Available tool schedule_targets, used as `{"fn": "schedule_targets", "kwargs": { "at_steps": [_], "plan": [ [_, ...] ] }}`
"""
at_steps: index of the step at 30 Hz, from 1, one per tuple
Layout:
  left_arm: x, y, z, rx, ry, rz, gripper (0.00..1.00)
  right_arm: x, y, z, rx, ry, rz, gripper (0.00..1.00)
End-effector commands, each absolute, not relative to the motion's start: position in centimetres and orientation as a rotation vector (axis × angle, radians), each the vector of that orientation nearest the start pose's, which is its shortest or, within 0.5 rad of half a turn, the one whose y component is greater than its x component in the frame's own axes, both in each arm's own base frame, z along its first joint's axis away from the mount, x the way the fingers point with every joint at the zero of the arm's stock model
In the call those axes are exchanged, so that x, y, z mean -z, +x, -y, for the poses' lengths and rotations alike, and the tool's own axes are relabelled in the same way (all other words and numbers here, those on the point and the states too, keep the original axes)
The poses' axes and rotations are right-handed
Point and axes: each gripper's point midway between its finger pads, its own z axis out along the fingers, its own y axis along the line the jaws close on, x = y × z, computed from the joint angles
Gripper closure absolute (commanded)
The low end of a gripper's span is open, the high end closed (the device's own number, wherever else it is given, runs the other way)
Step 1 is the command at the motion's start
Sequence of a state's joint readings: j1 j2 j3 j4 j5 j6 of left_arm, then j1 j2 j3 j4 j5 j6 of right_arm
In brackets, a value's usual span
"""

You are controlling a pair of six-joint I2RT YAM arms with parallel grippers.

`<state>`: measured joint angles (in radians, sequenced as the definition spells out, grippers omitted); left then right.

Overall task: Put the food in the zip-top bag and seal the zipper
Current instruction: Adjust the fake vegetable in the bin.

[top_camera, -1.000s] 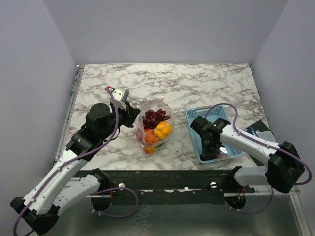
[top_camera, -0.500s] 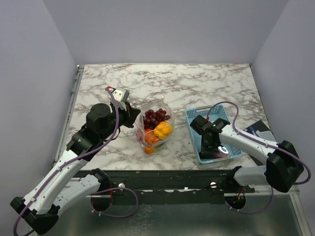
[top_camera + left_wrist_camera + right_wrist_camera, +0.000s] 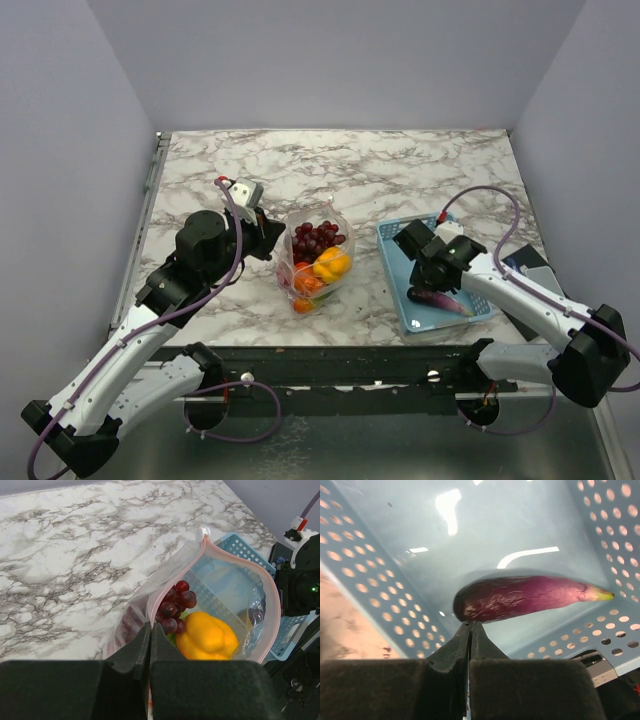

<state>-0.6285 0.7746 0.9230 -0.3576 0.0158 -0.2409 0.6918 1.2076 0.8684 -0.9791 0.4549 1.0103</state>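
The clear zip-top bag (image 3: 315,257) stands open at the table's middle. Dark red grapes (image 3: 175,605), a yellow pepper (image 3: 207,637) and orange and red pieces (image 3: 304,285) lie inside it. Its pink zipper (image 3: 240,562) curves round the open mouth, with a white slider (image 3: 202,533) at the far end. My left gripper (image 3: 149,628) is shut on the near part of the zipper rim, left of the bag (image 3: 268,236). A purple eggplant (image 3: 520,597) lies in the light-blue basket (image 3: 380,580). My right gripper (image 3: 471,625) is shut and empty, its tips just at the eggplant's near side (image 3: 440,298).
The basket (image 3: 392,262) stands right of the bag, near the table's front edge. A dark flat object (image 3: 528,268) lies at the table's right edge behind my right arm. Walls close off the left, back and right.
My right gripper has drawn up and back from the basket's front end, and the eggplant now shows lying there. The left gripper and the bag have not moved.
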Motion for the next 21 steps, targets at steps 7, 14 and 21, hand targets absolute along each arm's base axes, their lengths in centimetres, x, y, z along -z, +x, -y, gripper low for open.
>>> {"fn": "schedule_targets", "kwargs": {
  "at_steps": [7,14,21],
  "plan": [
    [-30.0,23.8,18.7,0.623,0.372,-1.778,1.0,-13.9,23.2,-10.5,0.18,0.365,-2.474,0.76],
    [-30.0,23.8,18.7,0.621,0.373,-1.777,1.0,-11.9,21.7,-10.6,0.209,0.197,-2.623,0.48],
    [-29.8,23.7,18.9,0.632,0.386,-1.781,1.0,-10.1,21.0,-9.7,0.21,0.164,-2.683,0.2]
  ]
}}
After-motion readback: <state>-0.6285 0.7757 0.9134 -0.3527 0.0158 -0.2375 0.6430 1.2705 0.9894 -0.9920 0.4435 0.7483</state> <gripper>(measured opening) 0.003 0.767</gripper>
